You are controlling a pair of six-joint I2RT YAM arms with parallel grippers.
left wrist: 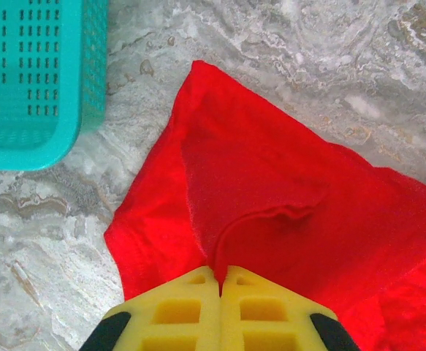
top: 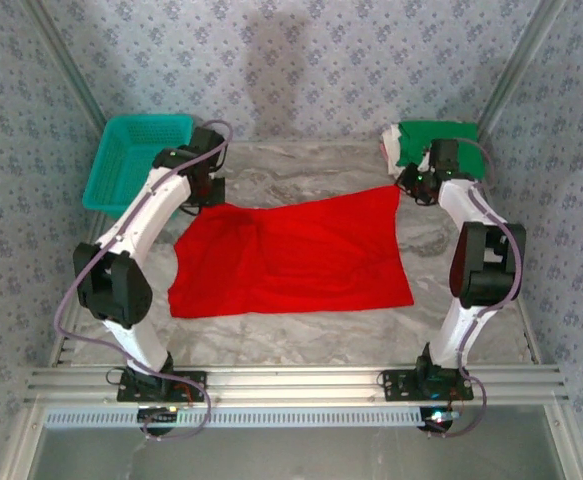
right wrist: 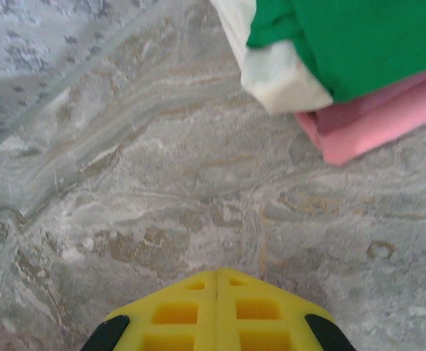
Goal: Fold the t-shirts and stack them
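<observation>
Bright, even light, the red t-shirt [top: 291,255] oversaturated, a faint shadow on the back wall [top: 271,50] (wrist views soft).

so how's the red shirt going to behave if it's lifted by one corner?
Probably floppy: the red t-shirt lies flat with wrinkles, and a ridge of cloth rises toward the shut left pincer, so it should drape, not hold shape. Likely light: thin cloth. Pushed, it would probably bunch on the table rather than slide whole.

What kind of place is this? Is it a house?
Probably a robot practice booth, not a home: two robot arms bolted to a metal rail, patterned walls close around a table.
</observation>
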